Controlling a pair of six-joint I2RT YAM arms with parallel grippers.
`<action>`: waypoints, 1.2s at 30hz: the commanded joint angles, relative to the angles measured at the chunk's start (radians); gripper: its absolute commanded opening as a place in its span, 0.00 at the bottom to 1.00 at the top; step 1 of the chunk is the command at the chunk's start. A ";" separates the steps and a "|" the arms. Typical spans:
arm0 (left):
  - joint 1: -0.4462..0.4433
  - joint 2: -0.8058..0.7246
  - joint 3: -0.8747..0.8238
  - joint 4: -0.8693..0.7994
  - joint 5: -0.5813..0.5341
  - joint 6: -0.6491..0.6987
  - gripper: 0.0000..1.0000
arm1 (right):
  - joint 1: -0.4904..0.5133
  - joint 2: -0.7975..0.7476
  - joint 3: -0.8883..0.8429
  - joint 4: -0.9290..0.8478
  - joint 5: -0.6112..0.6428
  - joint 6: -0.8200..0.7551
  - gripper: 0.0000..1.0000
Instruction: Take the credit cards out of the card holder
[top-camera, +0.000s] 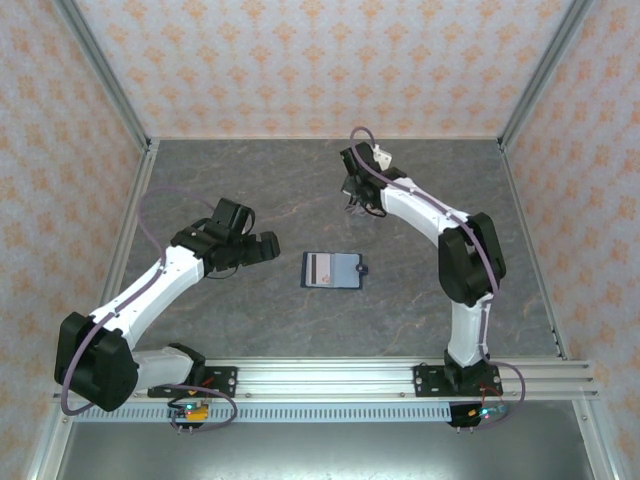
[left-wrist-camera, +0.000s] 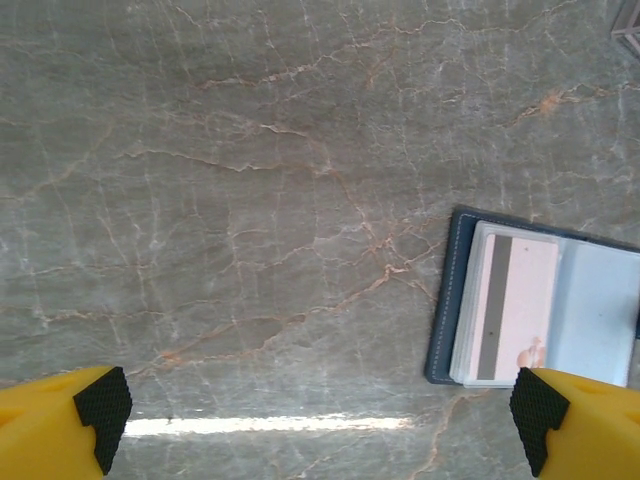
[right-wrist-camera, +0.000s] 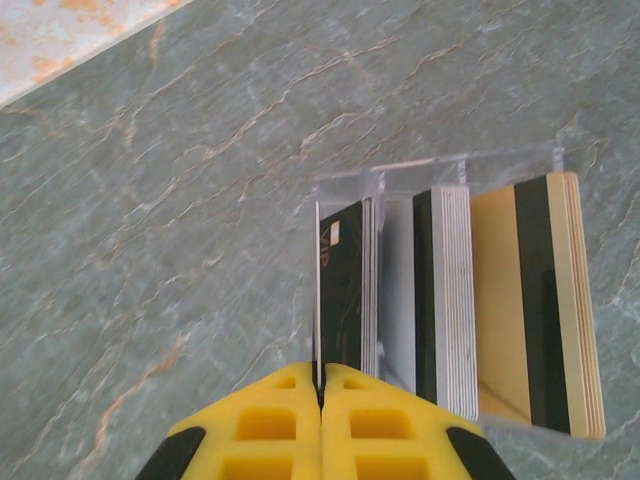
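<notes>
The table (top-camera: 250, 190) is grey stone with thin orange cracks, and the walls (top-camera: 300, 60) have orange flower paper. The card holder (top-camera: 335, 270) lies open and flat in the middle of the table. A white card (left-wrist-camera: 505, 310) with a grey stripe sits on top of its stack inside. It has a small pink mark in one corner, too blurry for me to read.

My left gripper (left-wrist-camera: 320, 430) hangs just left of the card holder, fingers spread wide, holding nothing. My right gripper (right-wrist-camera: 322, 390) is past the card holder, toward the far wall. Its fingers are pressed together, holding nothing, near a dark card (right-wrist-camera: 340, 290) with a gold chip. That card stands in a clear rack (right-wrist-camera: 440, 165), beside a stack of white cards (right-wrist-camera: 445, 290) and tan cards (right-wrist-camera: 530, 300) with a black stripe.
</notes>
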 joint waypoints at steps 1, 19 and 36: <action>0.008 -0.016 0.026 -0.057 -0.050 0.046 1.00 | -0.005 0.054 0.062 -0.066 0.093 0.038 0.00; 0.009 -0.011 0.016 -0.044 -0.040 0.052 1.00 | -0.005 0.149 0.111 -0.034 0.112 0.006 0.00; 0.008 -0.002 0.019 -0.047 -0.029 0.048 1.00 | -0.005 0.099 0.098 -0.035 0.059 -0.013 0.33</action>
